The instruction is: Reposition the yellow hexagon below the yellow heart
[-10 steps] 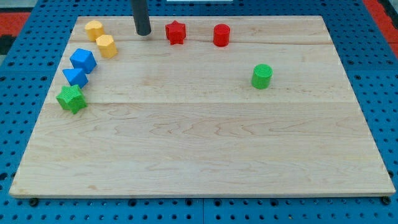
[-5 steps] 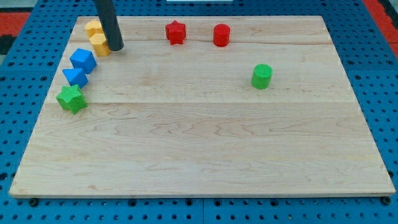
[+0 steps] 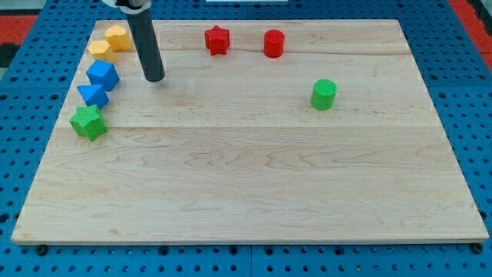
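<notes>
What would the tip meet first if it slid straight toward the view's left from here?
Probably the blue cube: my tip sits about level with it, with nothing between them, though depth is hard to judge.

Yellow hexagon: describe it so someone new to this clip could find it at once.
Start at the wooden board's top left corner, where two yellow blocks touch. The yellow hexagon is the lower-left one, sitting just above the blue cube, with my tip off to its lower right, not touching. Its flat, faceted top separates it from the rounder yellow heart.
</notes>
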